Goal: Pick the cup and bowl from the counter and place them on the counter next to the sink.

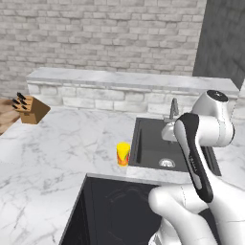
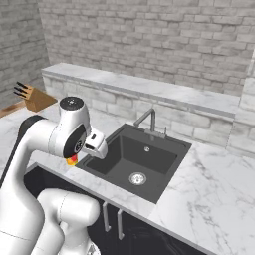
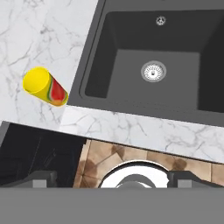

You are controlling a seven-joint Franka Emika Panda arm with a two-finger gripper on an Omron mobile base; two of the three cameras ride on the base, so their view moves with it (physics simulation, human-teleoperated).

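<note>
The cup (image 1: 123, 154) is a small yellow tumbler with a red-orange pattern. It stands upright on the white marble counter (image 1: 48, 158), just left of the dark sink (image 1: 162, 146). In the hand view the cup (image 3: 46, 86) lies up and to the left of my gripper (image 3: 114, 178). The gripper is open, its fingertips (image 3: 41, 179) wide apart with nothing between them. It hovers over the counter strip (image 3: 144, 131) in front of the sink (image 3: 153, 48). In the right base view my arm hides most of the cup (image 2: 72, 159). The bowl is out of view.
A black surface (image 1: 115, 210) sits lower than the counter, below the cup. A wooden knife block (image 1: 31, 109) stands at the far left. The grey faucet (image 2: 147, 119) rises behind the basin, and a raised marble ledge (image 1: 129, 79) backs the counter. Open marble (image 2: 209, 184) lies right of the sink.
</note>
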